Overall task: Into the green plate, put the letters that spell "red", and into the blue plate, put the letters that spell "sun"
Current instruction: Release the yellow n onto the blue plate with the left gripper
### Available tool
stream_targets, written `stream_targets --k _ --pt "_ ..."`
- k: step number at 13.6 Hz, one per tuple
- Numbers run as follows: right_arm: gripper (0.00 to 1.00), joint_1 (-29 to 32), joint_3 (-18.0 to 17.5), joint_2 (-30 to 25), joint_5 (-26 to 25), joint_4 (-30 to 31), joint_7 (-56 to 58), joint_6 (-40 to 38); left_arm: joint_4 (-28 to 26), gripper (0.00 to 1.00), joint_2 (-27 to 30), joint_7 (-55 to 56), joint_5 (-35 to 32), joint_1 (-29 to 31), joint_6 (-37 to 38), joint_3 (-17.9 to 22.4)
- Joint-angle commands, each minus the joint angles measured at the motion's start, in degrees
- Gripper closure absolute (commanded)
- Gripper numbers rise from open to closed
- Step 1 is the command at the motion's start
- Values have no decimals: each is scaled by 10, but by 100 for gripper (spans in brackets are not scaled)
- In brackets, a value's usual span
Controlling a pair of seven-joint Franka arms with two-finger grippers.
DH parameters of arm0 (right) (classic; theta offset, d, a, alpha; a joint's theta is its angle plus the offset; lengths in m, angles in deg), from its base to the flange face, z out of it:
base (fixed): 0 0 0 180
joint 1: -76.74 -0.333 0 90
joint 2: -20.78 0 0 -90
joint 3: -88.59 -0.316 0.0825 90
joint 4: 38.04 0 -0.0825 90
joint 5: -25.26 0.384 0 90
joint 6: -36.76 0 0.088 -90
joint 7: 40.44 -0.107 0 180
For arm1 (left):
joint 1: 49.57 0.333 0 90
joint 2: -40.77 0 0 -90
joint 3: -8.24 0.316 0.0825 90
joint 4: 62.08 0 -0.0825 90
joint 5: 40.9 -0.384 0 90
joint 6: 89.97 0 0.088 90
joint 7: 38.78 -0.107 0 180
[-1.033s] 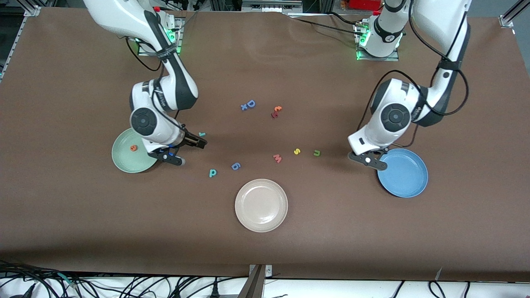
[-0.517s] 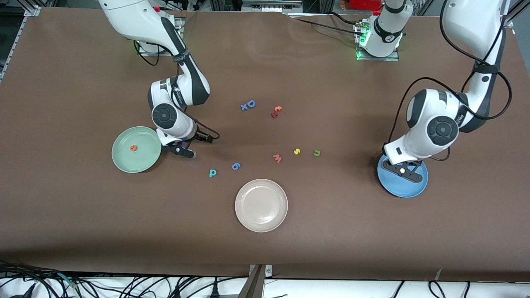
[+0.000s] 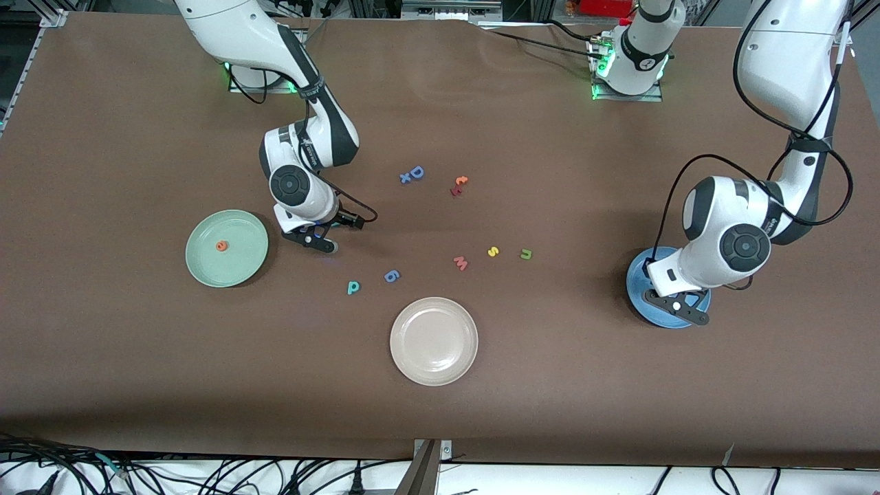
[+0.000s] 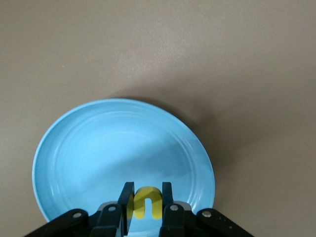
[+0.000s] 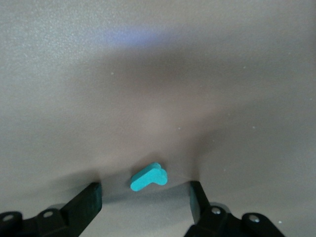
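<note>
I note the left gripper point(image 4: 146, 217) pinching the yellow u point(image 4: 146, 201) over the blue plate point(image 4: 89, 153), the right gripper point(image 5: 145, 200) spread around the teal r point(image 5: 148, 177).

L gripper point(image 4: 146, 210) clamped, R gripper point(image 5: 145, 197) spread.

Beige plate point(image 3: 434, 341), blue D point(image 3: 416, 172), pink w point(image 3: 460, 262)
</note>
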Motion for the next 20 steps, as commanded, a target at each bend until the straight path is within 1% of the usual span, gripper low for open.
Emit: stream_targets --k 1,2,3,4,5,6,7,8,9,10,12,13,15,16,17,18,19,20 --pt "21 -3 -1 -7 -3 23 -1 14 35 87 -25 -9 -9 5 7 -5" --pt "21 -3 0 -7 -3 24 0 14 35 85 -29 -9 -9 6 7 -5" --pt "21 -3 1 -9 -4 28 13 14 36 79 -30 -9 -10 9 7 -5" --pt "21 -3 4 -9 -4 29 28 14 36 59 -31 -10 -13 9 7 -5" --pt "21 -3 12 -9 -4 29 33 14 36 47 -33 -23 -13 10 7 -5" --pt "21 -3 12 -11 -4 28 32 14 37 40 -34 -40 -8 11 7 -5" --pt "21 -3 14 -14 -4 27 33 14 37 22 -36 -43 -8 11 7 -5" --pt "20 -3 15 -23 -4 28 33 14 43 20 -37 -43 -8 11 7 -5" --pt "19 -3 15 -30 -4 28 33 14 50 0 -37 -43 -7 11 7 -5" --pt "16 -3 15 -37 -4 28 34 14 50 0 -37 -41 1 11 8 -5" --pt "7 -3 15 -39 -4 29 39 14 49 0 -34 -41 25 11 12 -8" --pt "7 -3 15 -38 -4 30 39 21 48 0 -34 -41 33 10 13 -9" --pt "7 -3 15 -35 -4 58 44 71 43 0 -33 -34 55 2 13 -11" --pt "9 -3 15 -35 -4 66 51 86 39 0 -33 -32 85 4 13 -25" --pt "13 -3 15 -34 -4 68 53 88 36 0 -33 -32 109 4 13 -32" --pt "13 -3 15 -34 -3 68 53 88 36 0 -33 -30 111 0 13 -33" --pt "20 -3 15 -35 -3 68 53 87 35 0 -33 -16 111 -5 12 -35" --pt "21 -3 15 -37 -3 67 51 87 35 0 -33 12 111 -18 12 -35"
